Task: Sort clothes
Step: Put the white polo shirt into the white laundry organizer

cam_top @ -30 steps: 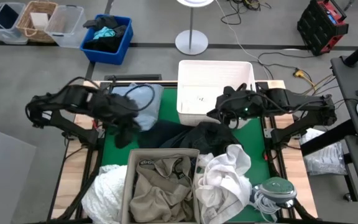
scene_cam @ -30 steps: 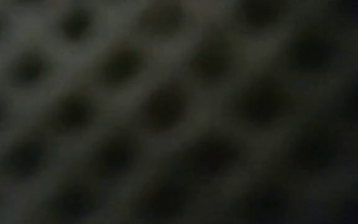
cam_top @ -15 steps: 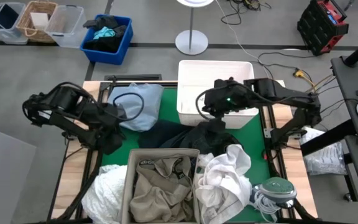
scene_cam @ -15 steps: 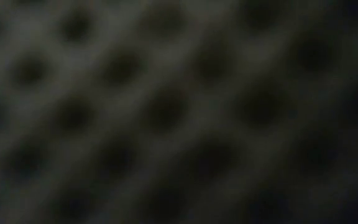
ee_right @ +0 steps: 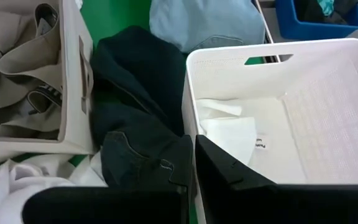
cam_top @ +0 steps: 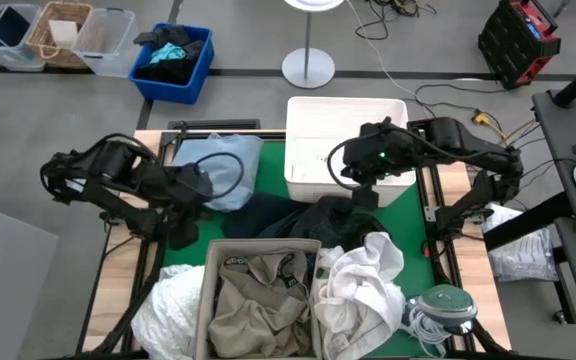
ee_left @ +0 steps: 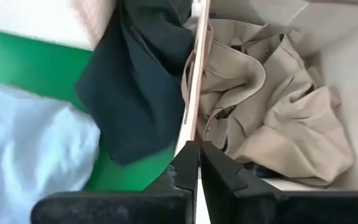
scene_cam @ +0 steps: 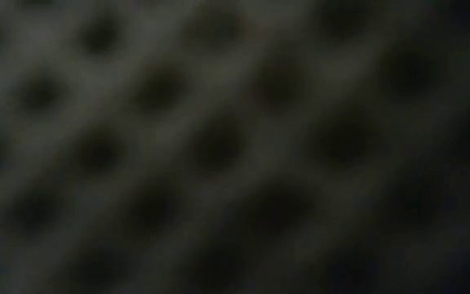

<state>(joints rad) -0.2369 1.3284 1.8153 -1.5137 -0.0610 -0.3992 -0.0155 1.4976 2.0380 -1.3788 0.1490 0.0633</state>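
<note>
- Left arm (cam_top: pixel 108 175) reaches in from the left side, elbow bent, wrist angled toward table centre.
- Left gripper (ee_left: pixel 199 163) points downward, fingers (ee_left: pixel 185 165) pressed together, nothing between them.
- Right arm (cam_top: pixel 458 150) stretches in from the right side.
- Right gripper (ee_right: pixel 191 163) has fingers (ee_right: pixel 219 163) nearly touching, empty.

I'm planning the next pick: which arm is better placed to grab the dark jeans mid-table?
Probably the right. Its gripper hangs just above the dark jeans, which lie right under its fingers in the right wrist view. The left gripper sits by the beige bin.
</note>
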